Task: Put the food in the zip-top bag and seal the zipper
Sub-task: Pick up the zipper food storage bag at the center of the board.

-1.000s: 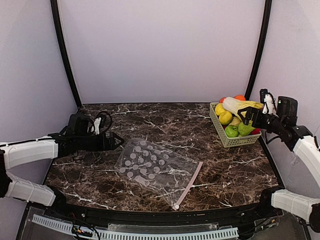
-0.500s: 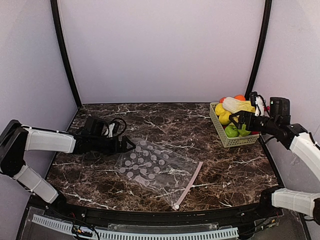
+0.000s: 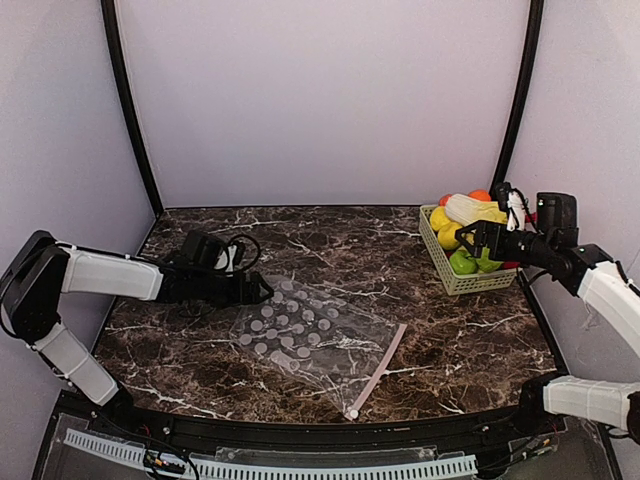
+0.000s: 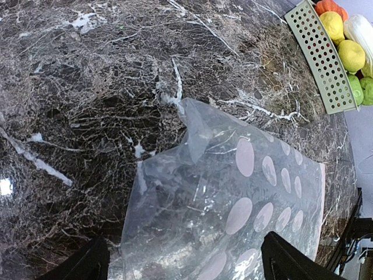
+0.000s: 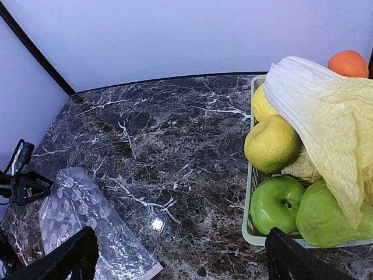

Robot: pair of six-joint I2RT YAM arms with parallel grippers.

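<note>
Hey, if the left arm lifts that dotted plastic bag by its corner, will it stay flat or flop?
Probably flop: the zip-top bag is thin, wrinkled film, with one corner curling up off the table. It looks empty, so it is likely very light, and it may slide on the glossy marble if pushed.

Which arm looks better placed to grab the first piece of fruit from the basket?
The right arm, probably: its open jaws hang right at the basket, beside the lemon and green apple. The left arm is across the table, at the bag.
</note>
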